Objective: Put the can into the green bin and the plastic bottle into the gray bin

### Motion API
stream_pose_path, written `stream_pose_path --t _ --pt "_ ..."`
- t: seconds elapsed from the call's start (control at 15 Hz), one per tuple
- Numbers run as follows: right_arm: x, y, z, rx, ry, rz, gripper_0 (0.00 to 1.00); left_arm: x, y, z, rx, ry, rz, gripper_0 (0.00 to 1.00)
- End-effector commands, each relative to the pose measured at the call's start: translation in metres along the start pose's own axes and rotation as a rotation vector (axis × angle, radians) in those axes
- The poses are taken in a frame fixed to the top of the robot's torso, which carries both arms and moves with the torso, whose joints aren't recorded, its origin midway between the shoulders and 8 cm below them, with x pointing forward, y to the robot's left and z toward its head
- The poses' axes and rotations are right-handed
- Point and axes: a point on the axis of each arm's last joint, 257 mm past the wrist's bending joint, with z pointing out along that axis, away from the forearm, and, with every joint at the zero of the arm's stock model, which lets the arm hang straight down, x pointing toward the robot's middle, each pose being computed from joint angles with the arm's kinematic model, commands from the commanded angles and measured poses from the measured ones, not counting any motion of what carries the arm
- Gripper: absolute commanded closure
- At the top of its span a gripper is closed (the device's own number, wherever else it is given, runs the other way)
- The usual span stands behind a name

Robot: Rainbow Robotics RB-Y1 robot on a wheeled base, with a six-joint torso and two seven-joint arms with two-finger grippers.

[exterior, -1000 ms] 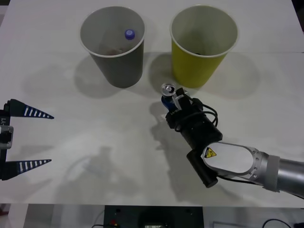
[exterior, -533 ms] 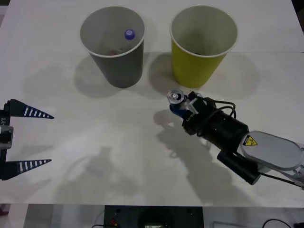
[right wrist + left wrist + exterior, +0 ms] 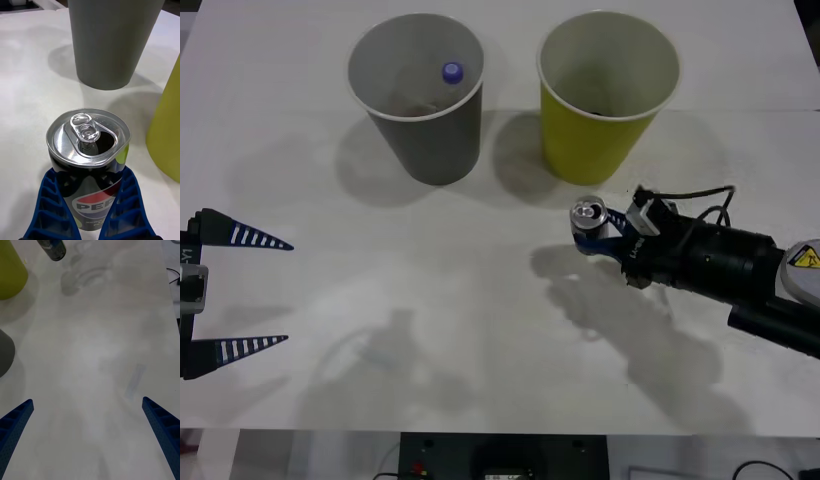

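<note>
Right wrist view, can (image 3: 88,157) clamped in right gripper (image 3: 92,210)

Can (image 3: 88,150): glossy metal; fingers (image 3: 56,210): ribbed blue plastic.

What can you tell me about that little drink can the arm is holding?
The can is short and dark, black with green patches and a Pepsi logo on its side. Its silver top has a pull tab and the mouth looks already opened. It stands upright, clamped between the right gripper's blue ribbed fingers. In the front view it sits just in front of the green bin, not yet inside it.
</note>
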Motion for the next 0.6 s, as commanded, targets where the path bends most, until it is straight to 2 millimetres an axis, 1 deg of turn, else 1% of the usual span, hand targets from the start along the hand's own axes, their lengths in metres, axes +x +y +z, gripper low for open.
stream_pose_path --t 0.07,0.27,0.6 --pt "0.004 -0.004 -0.025 -0.1 0.078 0.002 1.0 0.0 0.0 0.0 0.0 0.0 0.0 0.0" --pt "-0.006 -0.013 -0.037 -0.094 0.159 0.08 1.0 0.0 0.0 0.0 0.0 0.0 0.0 0.0" --pt "-0.023 -0.024 -0.046 0.001 0.241 0.259 1.0 0.0 0.0 0.0 0.0 0.0 0.0 0.0"
